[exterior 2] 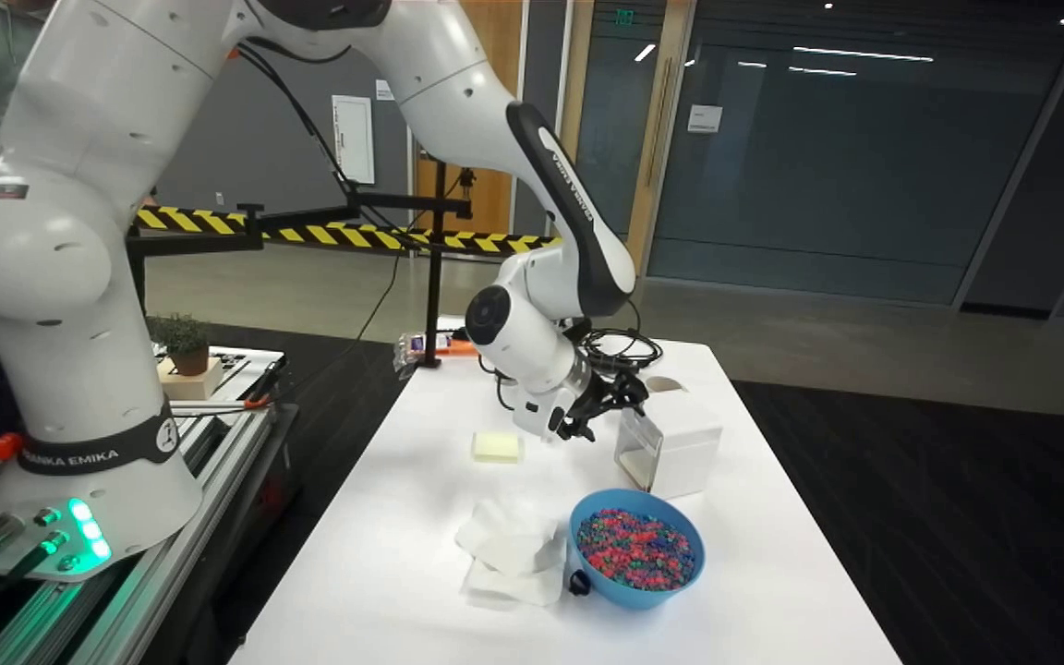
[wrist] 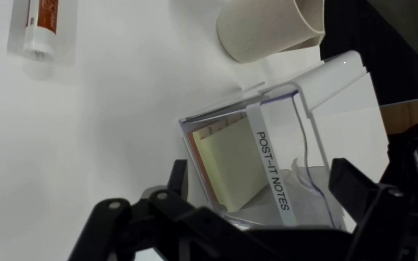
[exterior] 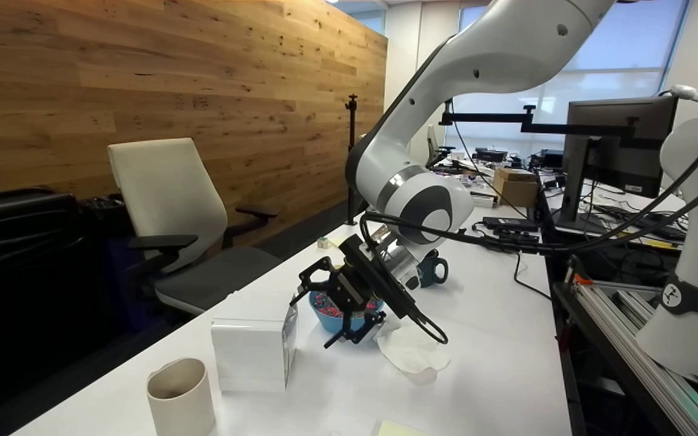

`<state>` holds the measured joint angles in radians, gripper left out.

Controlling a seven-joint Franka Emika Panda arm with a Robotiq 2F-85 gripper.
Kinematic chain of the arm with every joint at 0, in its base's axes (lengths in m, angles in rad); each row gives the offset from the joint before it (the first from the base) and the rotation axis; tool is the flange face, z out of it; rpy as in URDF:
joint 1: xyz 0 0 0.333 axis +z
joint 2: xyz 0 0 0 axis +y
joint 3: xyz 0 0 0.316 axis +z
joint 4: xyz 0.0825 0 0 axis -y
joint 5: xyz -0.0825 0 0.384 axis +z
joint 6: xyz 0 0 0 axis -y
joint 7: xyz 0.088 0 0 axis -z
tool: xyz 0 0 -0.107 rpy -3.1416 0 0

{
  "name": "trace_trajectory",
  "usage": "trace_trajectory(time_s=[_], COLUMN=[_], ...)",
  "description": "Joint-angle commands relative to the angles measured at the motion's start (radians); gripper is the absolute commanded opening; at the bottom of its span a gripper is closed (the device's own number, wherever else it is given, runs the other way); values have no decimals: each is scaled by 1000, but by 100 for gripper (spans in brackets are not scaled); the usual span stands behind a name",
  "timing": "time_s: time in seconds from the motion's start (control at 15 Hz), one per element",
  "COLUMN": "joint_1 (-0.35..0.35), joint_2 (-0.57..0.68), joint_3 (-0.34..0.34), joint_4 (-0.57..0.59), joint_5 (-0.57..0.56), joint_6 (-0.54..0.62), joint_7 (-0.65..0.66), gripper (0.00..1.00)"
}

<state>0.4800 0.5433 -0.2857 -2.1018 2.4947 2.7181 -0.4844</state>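
My gripper: fingers spread wide apart, seen one to each side of the box's clear front in the wrist view; whether either touches it I cannot tell.
White box: right before my fingertips on the white table, its clear front facing my gripper and crossed by a strip reading POST-IT NOTES.
Yellow notes: inside that box, a stack resting at a slant, with an orange-red edge showing along one side.
Beige cup: upright, just beside the box without touching it.
Yellow pad: flat on the table, between my base and the box.
Wrapped tube: white with an orange-brown label, lying in clear wrapping on the table, well apart from the box.
White paper: thin crumpled sheets, overlapping, just beside the bowl.
Blue bowl: filled with small red, pink, blue and green pieces.
Dark mug: on the table past the bowl in an exterior view.
Office chair: pale-backed, standing off the table's long side.
Wooden wall: planked, behind the chair.
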Motion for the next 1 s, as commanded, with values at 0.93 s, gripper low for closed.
trace_trajectory(time_s=[0.93], joint_1=[-94], joint_2=[73], joint_3=[85], joint_4=[78], joint_5=[12], joint_6=[2], joint_7=[-33], gripper=[68])
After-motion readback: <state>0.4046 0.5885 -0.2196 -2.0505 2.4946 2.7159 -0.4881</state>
